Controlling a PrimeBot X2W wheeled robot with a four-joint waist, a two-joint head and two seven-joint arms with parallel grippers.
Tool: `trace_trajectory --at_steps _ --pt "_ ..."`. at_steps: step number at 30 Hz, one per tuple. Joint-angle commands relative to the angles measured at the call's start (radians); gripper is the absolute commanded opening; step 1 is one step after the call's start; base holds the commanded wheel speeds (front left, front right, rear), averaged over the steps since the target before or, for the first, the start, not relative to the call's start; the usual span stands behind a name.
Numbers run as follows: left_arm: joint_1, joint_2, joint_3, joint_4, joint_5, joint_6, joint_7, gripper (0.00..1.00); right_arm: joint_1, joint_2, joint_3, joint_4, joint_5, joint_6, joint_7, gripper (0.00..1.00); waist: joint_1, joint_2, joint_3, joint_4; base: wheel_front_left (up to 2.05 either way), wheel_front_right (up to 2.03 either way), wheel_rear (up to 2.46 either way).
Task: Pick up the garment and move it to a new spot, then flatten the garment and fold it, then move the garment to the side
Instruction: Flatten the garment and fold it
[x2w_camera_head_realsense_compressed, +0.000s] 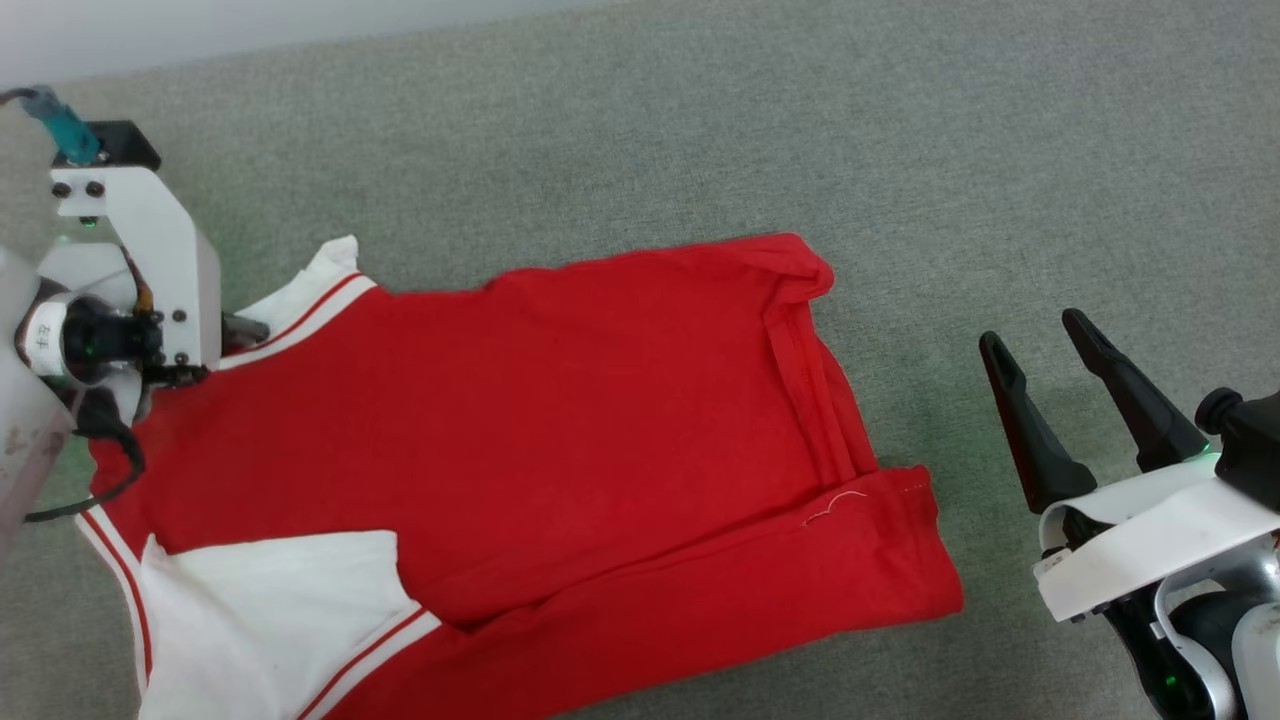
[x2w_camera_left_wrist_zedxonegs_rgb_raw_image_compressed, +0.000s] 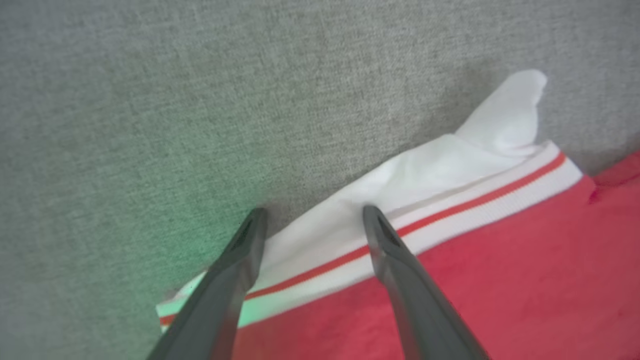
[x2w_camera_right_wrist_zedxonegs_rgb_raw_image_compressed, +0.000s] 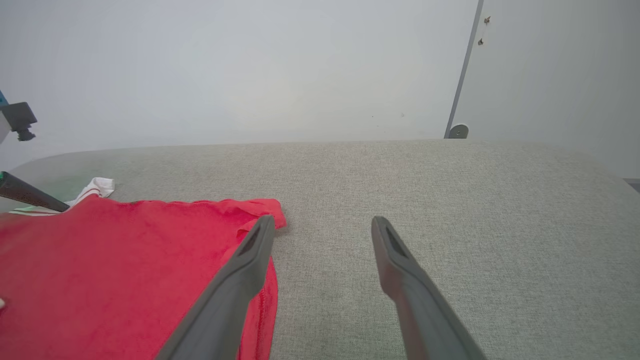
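1. Grey woven cloth covers the broad padded surface (x2w_camera_head_realsense_compressed: 700, 120) that everything rests on, with a pale wall (x2w_camera_right_wrist_zedxonegs_rgb_raw_image_compressed: 250, 65) behind it.
2. Spread over the near-left part of that surface is the garment (x2w_camera_head_realsense_compressed: 560, 400), a red jersey shirt lying lengthwise from left to right. It is not yet flat: its near long edge is turned over onto the body, and the hem (x2w_camera_head_realsense_compressed: 815, 370) at the right end is rucked and doubled back.
3. Over bare cloth just beside the hem end, the right gripper (x2w_camera_head_realsense_compressed: 1035, 335) hovers clear of the shirt, its dark fingers spread wide and holding nothing.
4. At the shirt's far-left corner, the left gripper (x2w_camera_left_wrist_zedxonegs_rgb_raw_image_compressed: 310, 215) is likewise spread and empty. One tip is over the white sleeve (x2w_camera_left_wrist_zedxonegs_rgb_raw_image_compressed: 450, 160) and the other is over bare cloth just off its edge. I cannot tell whether either tip touches the fabric.
5. Red-and-white striped trim (x2w_camera_left_wrist_zedxonegs_rgb_raw_image_compressed: 465, 202) runs between the sleeve and the red body.
6. A loose white thread (x2w_camera_head_realsense_compressed: 835, 505) lies near the turned-over edge.
7. The step in hand looks like flattening. Next, the left fingers likely need to pinch the sleeve edge they straddle. The right gripper would then reach left to the hem corner, so the two can draw the shirt taut and undo the turned-over edge before any fold.
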Motion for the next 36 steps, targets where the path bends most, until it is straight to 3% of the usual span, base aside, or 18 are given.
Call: trace_trajectory --at_steps 1,2,10,20,29,36 --pt "0.072 -0.024 -0.031 0.014 -0.021 0.005 0.043 0.05 -0.014 0.004 -0.004 0.0 0.002 -0.001 0.003 1.0 0.0 0.0 0.0 0.001 0.0 0.0 0.0" --pt "0.076 -0.03 -0.029 0.011 -0.024 0.003 0.047 0.0 -0.015 0.004 -0.005 0.0 0.004 -0.001 0.005 1.0 0.0 0.0 0.0 0.001 0.0 0.0 0.0" --pt "0.021 -0.041 0.007 -0.013 -0.015 -0.02 -0.035 0.0 -0.039 0.016 -0.023 0.016 0.043 -0.001 0.057 1.0 0.0 0.0 -0.007 0.012 0.0 0.0 0.0" --pt "-0.026 -0.076 0.01 -0.003 -0.001 -0.041 -0.054 0.0 -0.236 -0.009 -0.004 0.147 0.113 -0.001 0.376 1.0 0.0 0.0 -0.004 0.054 0.0 0.0 0.0" --pt "-0.058 -0.112 0.011 0.019 0.007 -0.059 -0.07 0.0 -0.456 0.005 0.076 0.357 0.116 -0.001 0.591 1.0 0.0 0.0 0.034 0.089 0.0 0.0 0.0" --pt "-0.069 -0.136 0.01 0.058 0.008 -0.071 -0.079 0.0 -0.612 0.06 0.151 0.578 0.104 -0.001 0.732 1.0 0.0 0.0 0.052 0.104 0.0 0.0 0.0"
